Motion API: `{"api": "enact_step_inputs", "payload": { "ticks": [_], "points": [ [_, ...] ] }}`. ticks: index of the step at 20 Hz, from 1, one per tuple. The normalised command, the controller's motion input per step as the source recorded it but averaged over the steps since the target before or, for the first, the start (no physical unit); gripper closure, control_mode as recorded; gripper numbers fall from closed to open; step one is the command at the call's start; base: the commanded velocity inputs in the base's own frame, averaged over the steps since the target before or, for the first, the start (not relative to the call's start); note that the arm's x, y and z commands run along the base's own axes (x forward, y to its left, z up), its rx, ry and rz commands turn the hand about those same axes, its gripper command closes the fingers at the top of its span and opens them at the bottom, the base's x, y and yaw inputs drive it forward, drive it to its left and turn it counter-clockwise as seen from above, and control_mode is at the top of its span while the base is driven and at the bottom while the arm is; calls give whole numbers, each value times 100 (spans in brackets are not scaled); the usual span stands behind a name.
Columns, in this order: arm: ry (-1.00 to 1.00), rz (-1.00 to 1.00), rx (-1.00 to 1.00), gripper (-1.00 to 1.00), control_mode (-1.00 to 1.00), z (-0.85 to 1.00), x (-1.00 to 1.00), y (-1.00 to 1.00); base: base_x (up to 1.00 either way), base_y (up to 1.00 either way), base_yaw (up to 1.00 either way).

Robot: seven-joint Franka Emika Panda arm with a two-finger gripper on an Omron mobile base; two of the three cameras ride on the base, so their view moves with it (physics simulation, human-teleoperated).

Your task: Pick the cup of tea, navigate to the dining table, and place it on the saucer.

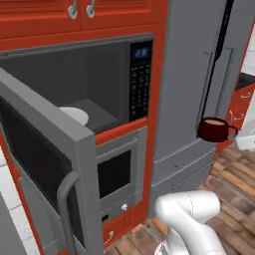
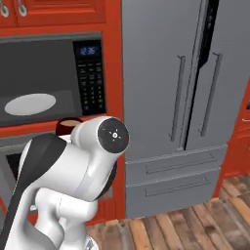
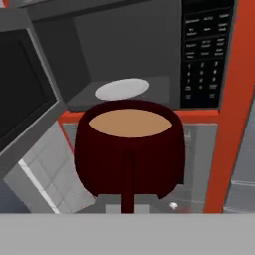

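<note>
Before the open microwave [image 1: 74,119], the gripper is closed on the cup's handle; the hand view shows the cup of tea [image 3: 130,149] close.

- flat, even rendered light, moderately bright, with no visible lamp or glare.
- the microwave [image 1: 84,94] cavity is dim and grey inside.
- soft, low-resolution edges all over; keypad text is unreadable.
- the cup of tea [image 3: 130,149] is dark, with its lower body nearly black.

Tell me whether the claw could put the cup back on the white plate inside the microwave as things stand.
Probably yes: the microwave door hangs wide open, the white plate lies bare, and the cup of tea is held just outside the opening with nothing between.
</note>
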Motion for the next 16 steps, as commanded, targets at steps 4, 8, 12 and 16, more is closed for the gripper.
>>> {"api": "enact_step_inputs", "payload": {
  "ticks": [4,8,12,16],
  "points": [
    [0,0,0,100,100,0,0,0,7,1,-85],
    [0,0,0,100,100,0,0,0,2,0,-87],
    [0,0,0,100,100,0,0,0,0,10,-93],
    [0,0,0,100,100,0,0,0,0,20,-97]
  ]
}}
